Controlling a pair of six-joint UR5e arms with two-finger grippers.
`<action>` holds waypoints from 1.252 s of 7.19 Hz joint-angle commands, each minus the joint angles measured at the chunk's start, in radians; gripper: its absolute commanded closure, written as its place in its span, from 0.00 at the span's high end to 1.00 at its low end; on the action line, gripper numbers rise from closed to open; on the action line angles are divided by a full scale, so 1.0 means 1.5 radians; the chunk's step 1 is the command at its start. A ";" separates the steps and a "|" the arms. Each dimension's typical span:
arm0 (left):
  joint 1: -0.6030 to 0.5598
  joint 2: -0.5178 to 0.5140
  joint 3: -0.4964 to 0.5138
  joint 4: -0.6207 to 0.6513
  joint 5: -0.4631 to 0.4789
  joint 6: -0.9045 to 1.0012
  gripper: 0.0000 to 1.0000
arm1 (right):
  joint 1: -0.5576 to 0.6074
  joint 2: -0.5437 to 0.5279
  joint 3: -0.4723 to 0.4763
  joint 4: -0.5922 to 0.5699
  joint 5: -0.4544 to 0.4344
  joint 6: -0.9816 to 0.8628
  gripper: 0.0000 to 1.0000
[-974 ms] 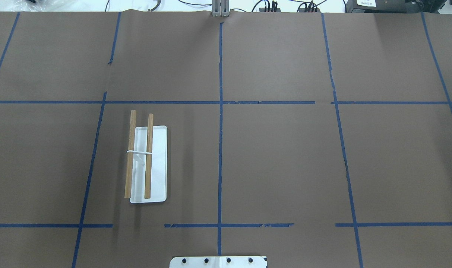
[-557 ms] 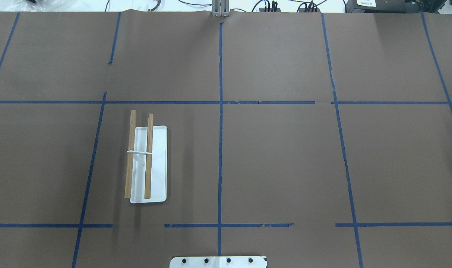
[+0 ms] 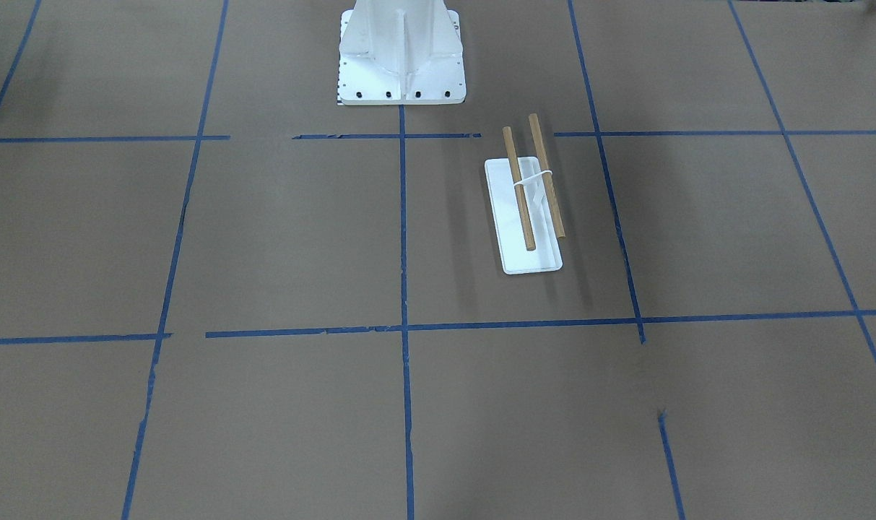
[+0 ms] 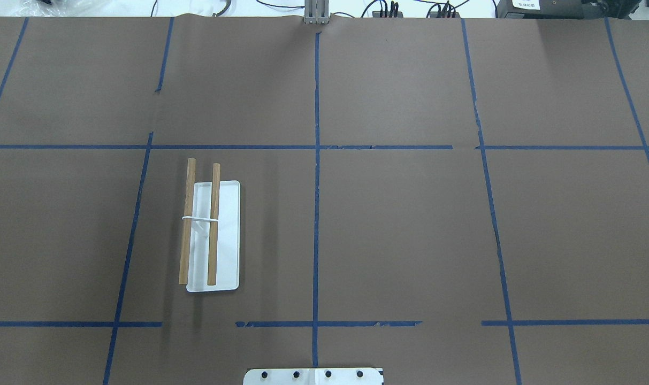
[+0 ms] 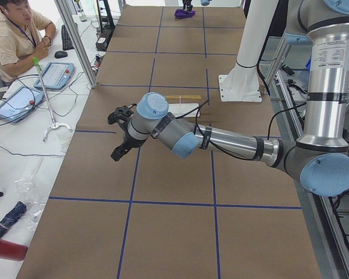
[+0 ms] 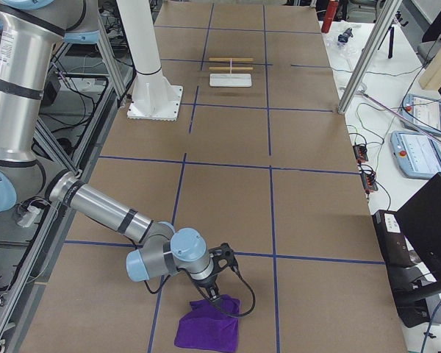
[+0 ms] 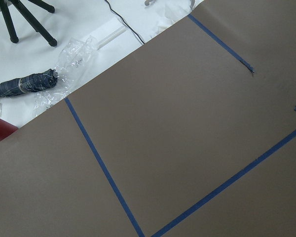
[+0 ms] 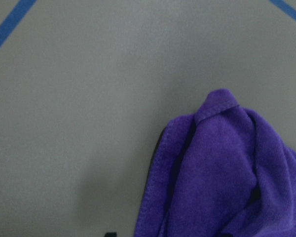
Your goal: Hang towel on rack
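The rack is a flat white base with two wooden rods joined by a white band. It stands on the table's left half and also shows in the front view and both side views. The purple towel lies crumpled near the table's far right end and fills the lower right of the right wrist view. My right gripper is right at the towel's top edge; it is partly open. My left gripper hovers over bare table near the left end; it is open.
The white bolted pedestal stands at the robot's side of the table, near the rack. An operator sits across the table from the robot with tablets and cables. A wrapped bundle in plastic lies off the table's edge.
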 commanded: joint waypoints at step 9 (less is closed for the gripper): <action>0.000 0.007 -0.001 0.000 -0.001 0.000 1.00 | -0.031 -0.014 -0.033 0.033 -0.003 0.053 0.56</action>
